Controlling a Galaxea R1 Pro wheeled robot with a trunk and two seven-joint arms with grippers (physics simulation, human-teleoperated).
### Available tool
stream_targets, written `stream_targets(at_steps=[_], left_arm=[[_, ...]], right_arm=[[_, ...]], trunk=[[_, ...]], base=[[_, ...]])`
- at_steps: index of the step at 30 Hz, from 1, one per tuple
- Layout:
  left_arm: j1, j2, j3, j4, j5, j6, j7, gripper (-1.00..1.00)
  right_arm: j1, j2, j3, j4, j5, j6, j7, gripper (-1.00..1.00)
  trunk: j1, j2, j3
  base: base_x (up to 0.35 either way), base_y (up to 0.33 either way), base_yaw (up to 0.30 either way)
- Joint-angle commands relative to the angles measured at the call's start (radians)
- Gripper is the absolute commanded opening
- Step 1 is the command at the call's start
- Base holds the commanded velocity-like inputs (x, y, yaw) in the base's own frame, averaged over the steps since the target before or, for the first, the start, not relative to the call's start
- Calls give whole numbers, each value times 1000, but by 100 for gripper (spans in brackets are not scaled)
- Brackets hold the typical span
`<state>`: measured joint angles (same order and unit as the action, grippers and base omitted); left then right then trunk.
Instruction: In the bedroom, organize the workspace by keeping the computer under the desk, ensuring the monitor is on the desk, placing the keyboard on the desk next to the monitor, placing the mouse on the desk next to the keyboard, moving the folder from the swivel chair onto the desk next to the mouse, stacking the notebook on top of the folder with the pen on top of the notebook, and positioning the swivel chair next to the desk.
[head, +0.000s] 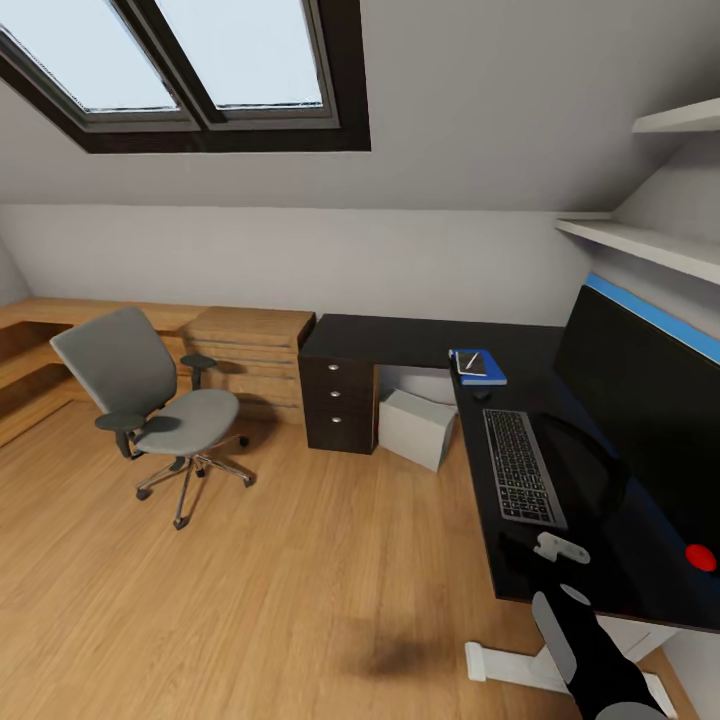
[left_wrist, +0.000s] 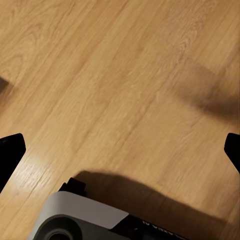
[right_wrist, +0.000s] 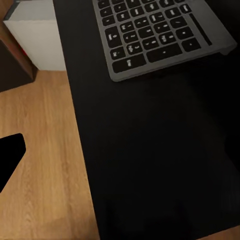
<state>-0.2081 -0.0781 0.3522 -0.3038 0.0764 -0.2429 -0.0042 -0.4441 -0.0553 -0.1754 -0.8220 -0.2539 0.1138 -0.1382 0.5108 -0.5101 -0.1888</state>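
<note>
A bedroom workspace is seen from the head camera, with the swivel chair (head: 150, 400) standing apart from the desk (head: 400, 340) on the wood floor (head: 300, 580).

To the left, the chair is set well away from the desk's black drawer unit (head: 338, 405). The computer (head: 417, 427) is tucked under the desk beside those drawers. On the desktop the folder (head: 480, 367) is laid flat, with the notebook (head: 472, 364) on it and the pen (head: 471, 361) on top; just nearer lies the mouse (head: 481, 395), then the keyboard (head: 522, 465), with the monitor (head: 640, 420) at the far right. The right gripper (head: 560, 548) is held low over the desk's near edge; its opening cannot be told. In the right wrist view the keyboard's (right_wrist: 160, 35) keys and the computer's (right_wrist: 35, 42) side are shown close. In the left wrist view the left gripper (left_wrist: 120, 150) is seen spread wide and empty over bare floor (left_wrist: 125, 85).
</note>
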Motion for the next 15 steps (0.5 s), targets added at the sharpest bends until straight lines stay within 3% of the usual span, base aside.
stream_targets(at_steps=[1, 15], left_arm=[[-1, 0, -1, 0, 8, -3, 0, 100], [-1, 0, 0, 1, 8, -3, 0, 100]], right_arm=[[0, 0, 1, -2, -6, 3, -4, 100], [0, 0, 2, 0, 1, -5, -5, 100]], trunk=[[4, -9, -5], [58, -107, -49]], base=[[0, 0, 0], [0, 0, 0]])
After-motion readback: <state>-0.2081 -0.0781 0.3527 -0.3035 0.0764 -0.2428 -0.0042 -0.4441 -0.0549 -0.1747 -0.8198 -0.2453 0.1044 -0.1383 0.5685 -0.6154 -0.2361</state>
